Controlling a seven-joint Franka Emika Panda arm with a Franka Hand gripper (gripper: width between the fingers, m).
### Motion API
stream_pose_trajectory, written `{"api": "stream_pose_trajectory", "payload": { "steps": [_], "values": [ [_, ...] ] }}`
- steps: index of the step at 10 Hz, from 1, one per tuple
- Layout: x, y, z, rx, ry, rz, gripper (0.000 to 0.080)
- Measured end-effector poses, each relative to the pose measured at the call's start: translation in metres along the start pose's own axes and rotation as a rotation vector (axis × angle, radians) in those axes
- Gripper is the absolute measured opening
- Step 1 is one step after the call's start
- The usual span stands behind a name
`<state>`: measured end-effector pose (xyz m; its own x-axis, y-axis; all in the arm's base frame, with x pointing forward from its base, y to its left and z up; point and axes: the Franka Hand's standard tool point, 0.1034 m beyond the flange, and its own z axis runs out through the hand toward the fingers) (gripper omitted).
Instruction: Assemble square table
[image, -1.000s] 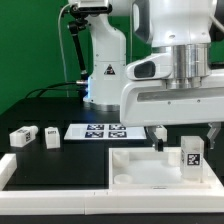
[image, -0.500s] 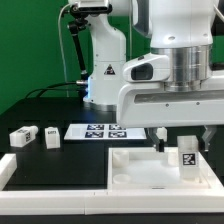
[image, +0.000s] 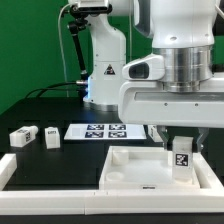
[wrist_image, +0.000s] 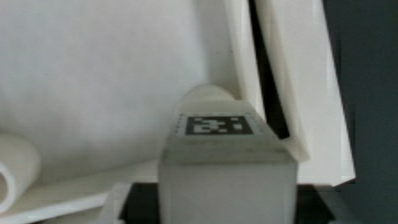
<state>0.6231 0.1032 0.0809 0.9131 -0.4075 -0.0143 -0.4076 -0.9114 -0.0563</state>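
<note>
The white square table top (image: 132, 172) lies with its raised rim up at the front of the exterior view's right. One white tagged leg block (image: 180, 158) stands upright on it near the front right corner. My gripper (image: 181, 146) hangs straight down over that leg, a finger on each side. In the wrist view the leg block (wrist_image: 221, 150) fills the gap, and the dark pads (wrist_image: 135, 203) lie against both of its sides. The table top's rim (wrist_image: 242, 60) runs just past the leg. More leg blocks (image: 20, 136) (image: 52, 136) lie loose on the black table at the left.
The marker board (image: 100, 131) lies flat behind the table top. A long white border rail (image: 50, 192) runs along the front and turns up at the left. The arm's white base (image: 105, 65) stands at the back. A curved white shape (wrist_image: 15, 170) shows beside the leg in the wrist view.
The fingers have closed in from wide apart onto the upright leg block. Leg and table top have shifted slightly toward the exterior view's left.
</note>
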Motion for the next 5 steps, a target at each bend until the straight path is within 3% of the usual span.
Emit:
{"api": "stream_pose_trajectory", "payload": {
  "steps": [4, 5],
  "values": [
    [-0.005, -0.007, 0.002, 0.011, -0.012, 0.314, 0.0291],
    [-0.006, -0.012, 0.002, 0.033, -0.013, 0.478, 0.0291]
  ]
}}
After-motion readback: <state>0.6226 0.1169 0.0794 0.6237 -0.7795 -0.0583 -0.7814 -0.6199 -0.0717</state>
